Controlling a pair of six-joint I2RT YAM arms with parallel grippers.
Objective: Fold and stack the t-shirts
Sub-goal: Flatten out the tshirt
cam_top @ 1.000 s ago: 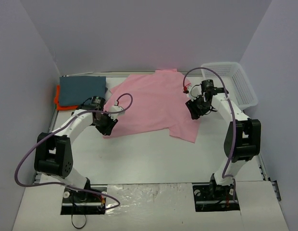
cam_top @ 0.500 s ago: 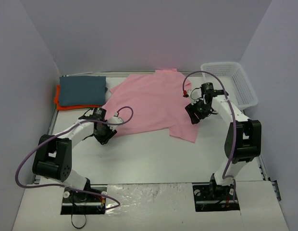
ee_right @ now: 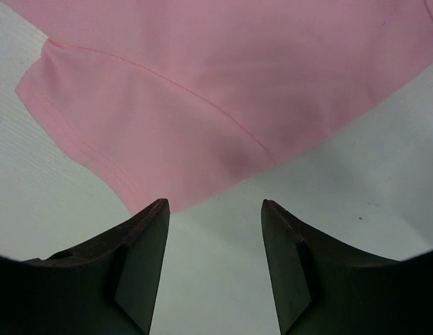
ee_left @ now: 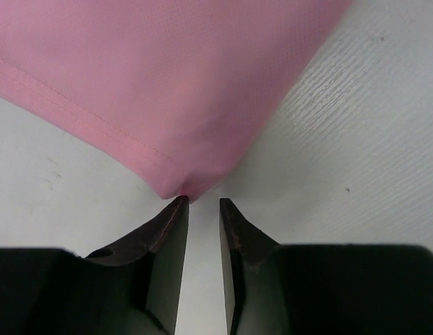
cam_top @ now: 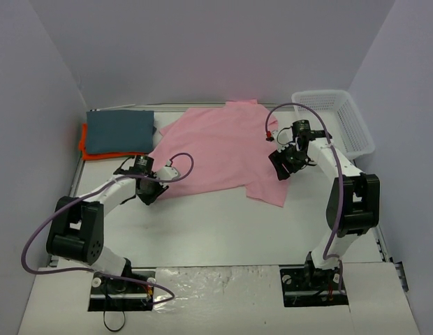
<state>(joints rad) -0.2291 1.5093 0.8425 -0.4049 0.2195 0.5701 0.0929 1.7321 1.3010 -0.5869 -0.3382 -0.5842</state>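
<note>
The pink shirt lies spread open and mostly flat across the middle of the table, its collar end toward the right and its hem toward the left. One short sleeve hangs out on the right side, its stitched edge plain in the right wrist view.

The left fingers sit low at the near left corner of the pink shirt. Only a narrow slit of bare table shows between them, and no cloth is caught in it; the very tip of the corner (a small bunched fold where the hem seam ends) touches the tip of one finger.

The right fingers are spread wide and hold nothing. They hover over bare table just beside the sleeve's outer edge, with the cloth lying ahead of their tips.

At the far left of the table the blue-grey shirt rests folded into a neat rectangle on top of the orange shirt, of which only a strip shows along the left and near edges. The pink shirt's left edge reaches near this pile. A white basket stands in the far right corner.
</note>
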